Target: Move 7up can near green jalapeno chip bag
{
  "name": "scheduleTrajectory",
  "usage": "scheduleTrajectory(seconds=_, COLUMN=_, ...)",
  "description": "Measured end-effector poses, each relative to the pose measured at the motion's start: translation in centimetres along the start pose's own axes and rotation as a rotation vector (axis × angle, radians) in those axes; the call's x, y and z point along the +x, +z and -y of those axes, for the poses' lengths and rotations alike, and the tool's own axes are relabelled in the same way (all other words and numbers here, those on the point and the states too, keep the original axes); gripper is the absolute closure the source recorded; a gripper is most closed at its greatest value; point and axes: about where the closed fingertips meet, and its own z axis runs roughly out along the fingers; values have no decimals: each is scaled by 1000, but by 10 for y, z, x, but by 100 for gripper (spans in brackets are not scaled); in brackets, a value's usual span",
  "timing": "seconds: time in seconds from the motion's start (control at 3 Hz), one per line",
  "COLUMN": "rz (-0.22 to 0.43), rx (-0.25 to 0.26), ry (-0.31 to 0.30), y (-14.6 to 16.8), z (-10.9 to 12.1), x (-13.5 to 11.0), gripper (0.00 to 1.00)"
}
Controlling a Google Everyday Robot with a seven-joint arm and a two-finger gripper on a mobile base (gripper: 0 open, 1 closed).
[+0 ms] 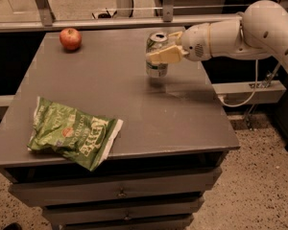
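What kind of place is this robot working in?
Probably an office or lab workspace: a grey drawer cabinet, speckled floor, a cable behind. The gripper is over the cabinet's far right, jaws shut on the can.

The claw, clasping the 7up can over the table, hides the can's middle.

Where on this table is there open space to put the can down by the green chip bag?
The hand holds the 7up can at the back right of the table. Widest bare patch: the middle, between can and green jalapeno chip bag, running to the right edge. Also bare: left side between red apple and bag. Front-left corner is crowded by the bag.
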Motion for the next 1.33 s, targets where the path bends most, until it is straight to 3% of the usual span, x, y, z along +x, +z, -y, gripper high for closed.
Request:
scheduleTrajectory(seconds=0.33, rz=17, rx=-50, ry=-26, y=20, z=-32, x=-8, gripper=100)
scheduleTrajectory(seconds=0.67, rz=39, rx=-135, ry=-29, y=50, z=-76, x=-17, gripper=100)
scheduleTrajectory(seconds=1.33, rz=52, rx=-232, ry=21, y=85, z=-129, x=-6, gripper=100)
